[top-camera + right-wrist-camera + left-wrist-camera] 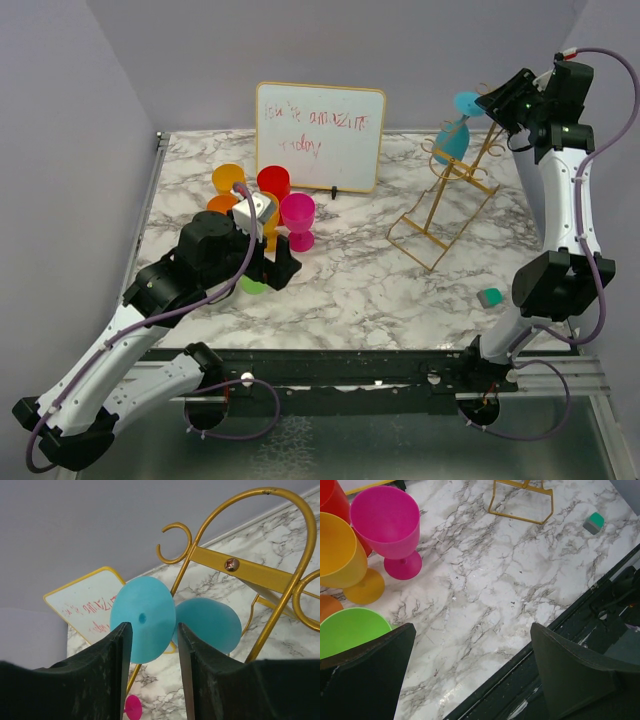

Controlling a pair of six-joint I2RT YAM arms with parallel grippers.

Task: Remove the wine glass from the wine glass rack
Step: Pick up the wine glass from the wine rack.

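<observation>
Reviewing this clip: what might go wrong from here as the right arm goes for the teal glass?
1. The right gripper has its jaws either side of the thin foot of the wine glass; a pinch on that edge may slip.
2. The glass hangs upside down on the wine glass rack; a pull not in line with its rails could snag the foot and tip the wire frame.
</observation>
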